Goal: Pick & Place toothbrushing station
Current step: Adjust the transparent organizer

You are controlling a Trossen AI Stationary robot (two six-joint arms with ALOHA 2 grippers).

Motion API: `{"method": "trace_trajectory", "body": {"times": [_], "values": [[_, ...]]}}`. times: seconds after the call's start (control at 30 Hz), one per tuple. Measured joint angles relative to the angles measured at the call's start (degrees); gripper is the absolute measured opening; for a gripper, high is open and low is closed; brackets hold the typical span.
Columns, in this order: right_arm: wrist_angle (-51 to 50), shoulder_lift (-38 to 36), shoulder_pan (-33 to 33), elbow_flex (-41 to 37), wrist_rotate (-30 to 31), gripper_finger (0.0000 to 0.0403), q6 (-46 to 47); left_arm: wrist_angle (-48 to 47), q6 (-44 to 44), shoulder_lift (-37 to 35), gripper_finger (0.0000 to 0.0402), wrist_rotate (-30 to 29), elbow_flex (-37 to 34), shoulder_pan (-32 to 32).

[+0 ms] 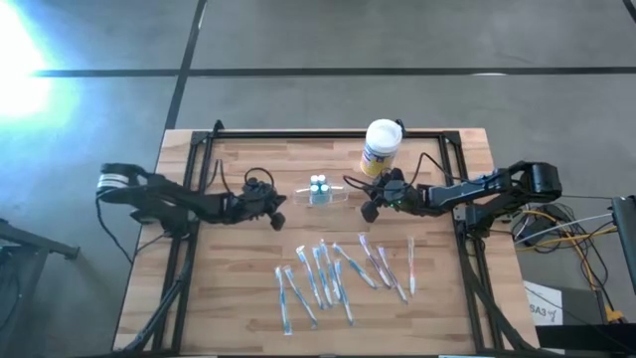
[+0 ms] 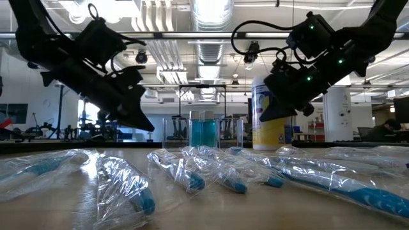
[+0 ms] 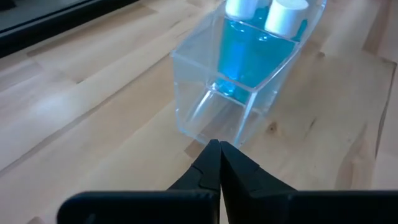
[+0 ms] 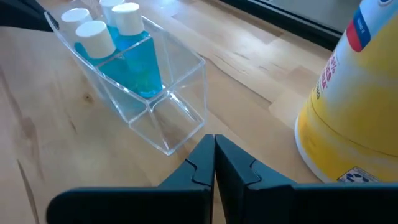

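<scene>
- My left hand (image 1: 279, 221) hangs just above the table (image 1: 238, 298), close to the left end of the holder (image 1: 321, 196); its fingers (image 3: 208, 163) are pressed together and grip nothing.
- My right hand (image 1: 369, 212) hangs near the holder's right end, its fingers (image 4: 205, 157) also pressed together, with nothing between them.
- In the low view both hands sit clear of the table top, tilted down toward the middle, the left hand (image 2: 142, 121) on one side of the holder (image 2: 204, 133) and the right hand (image 2: 268, 115) on the other.
- The holder is clear plastic and stands upright on the table, between my two hands, touching neither.
- In its middle compartment stand small bottles (image 4: 127, 53) of blue liquid with white caps; from the right wrist I count four caps.
- The end compartments nearest each hand show nothing inside (image 3: 211, 115).
- A white canister (image 1: 381, 147) with a yellow and blue label stands just behind my right hand, near the holder's right end but apart from it.
- Toothbrushes (image 1: 338, 273) in clear wrappers lie scattered across the front half of the table, well apart from the holder.
- In the low view they fill the foreground (image 2: 185, 172), their blue handles showing through the wrap.
</scene>
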Motion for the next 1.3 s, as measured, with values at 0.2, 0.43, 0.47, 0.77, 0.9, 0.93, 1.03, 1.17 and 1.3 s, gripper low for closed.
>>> {"method": "trace_trajectory", "body": {"times": [0.2,0.43,0.47,0.77,0.9,0.93,1.03,1.17,1.3], "values": [[5.33,5.63,-0.17,0.51,-0.04,0.0008,-0.65,-0.09,1.91,3.33,0.0006,-0.71,2.94,0.13],[10.69,16.71,-2.05,4.25,-0.04,0.0008,-1.01,-0.37,2.66,3.42,0.0006,-1.05,3.12,0.85],[10.68,17.95,-2.23,5.05,-0.05,0.0008,-1.04,-0.28,2.68,3.35,0.0006,-1.01,3.11,1.07],[9.25,22.91,-2.14,10.95,-3.72,0.0008,-2.85,-0.54,2.66,3.84,0.0007,-0.5,2.98,2.98],[7.09,22.16,-1.74,11.5,-3.76,0.0008,-2.91,-0.42,2.69,4.22,0.0005,-0.41,2.98,3.07],[6.79,22.08,-1.7,11.57,-3.76,0.0008,-2.85,-0.45,2.73,4.27,0.0003,-0.36,2.98,3.11],[6.71,22.04,-1.48,11.61,-3.93,0.0008,-2.45,-0.45,2.82,4.27,0.0004,-0.03,2.98,3.27],[6.55,22.04,-0.76,11.61,-3.71,0.0008,-2.25,-0.53,3.0,4.48,0.0005,0.85,3.14,3.56],[6.54,22.04,-0.65,11.58,-3.72,0.0008,-2.04,-0.6,3.2,5.18,0.0003,0.9,3.41,3.58]]}}
